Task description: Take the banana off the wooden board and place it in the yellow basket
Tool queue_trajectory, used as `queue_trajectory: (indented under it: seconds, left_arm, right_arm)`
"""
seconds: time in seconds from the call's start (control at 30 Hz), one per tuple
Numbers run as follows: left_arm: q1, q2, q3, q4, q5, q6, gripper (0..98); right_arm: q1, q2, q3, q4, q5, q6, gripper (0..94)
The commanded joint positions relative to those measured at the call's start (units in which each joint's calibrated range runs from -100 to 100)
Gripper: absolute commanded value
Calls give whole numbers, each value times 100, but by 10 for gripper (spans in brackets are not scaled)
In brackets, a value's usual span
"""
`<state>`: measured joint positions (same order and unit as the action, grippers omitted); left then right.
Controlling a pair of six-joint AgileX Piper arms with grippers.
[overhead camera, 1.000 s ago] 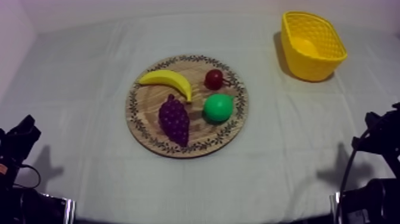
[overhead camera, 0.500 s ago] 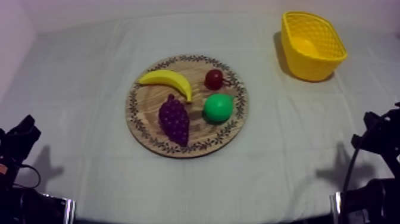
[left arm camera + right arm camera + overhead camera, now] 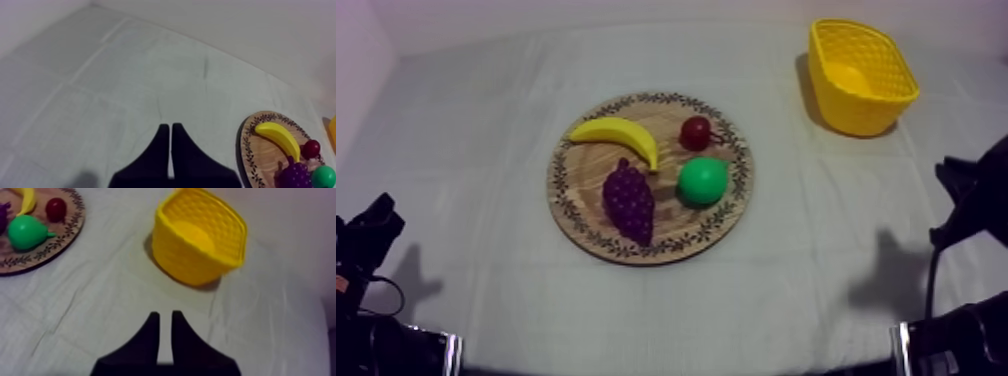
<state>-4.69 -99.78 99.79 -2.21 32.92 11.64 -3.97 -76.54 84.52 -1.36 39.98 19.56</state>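
From above, the worktop (image 3: 486,150) lies under a creased grey-white cloth, with a pale wall (image 3: 636,10) behind it. The banana (image 3: 618,133) lies flat on the wooden board (image 3: 561,190), at the board's 11 o'clock part. Its long axis runs from 9 to 4 o'clock, and its arched back faces 12. The yellow basket (image 3: 856,115) stands upright at 2 o'clock from the board, well apart.

In the left wrist view, my left pincer (image 3: 170,127) is pressed together over bare cloth, well apart from the board.

In the right wrist view, my right pincer (image 3: 164,315) is slightly spread, with nothing between its fingers, over cloth near the basket.
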Motion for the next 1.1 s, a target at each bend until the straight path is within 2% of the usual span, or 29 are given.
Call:
queue_trajectory:
  seconds: [0.0, 0.3, 0.77, 1.07]
  left_arm:
    - [2, -5, -1, 3, -2, 1, 1]
    - [2, -5, -1, 3, -2, 1, 1]
    - [2, -5, -1, 3, -2, 0, 1]
    - [2, -5, -1, 3, -2, -1, 1]
  right_arm:
    - [-367, 1112, -1053, 109, 14, -208, 74]
    - [-1138, 3178, -3342, 382, 531, -499, 90]
    - [-2144, 5875, -6622, 420, 1761, -586, 117]
    - [-2590, 7566, -7857, 717, 1940, -1094, 113]
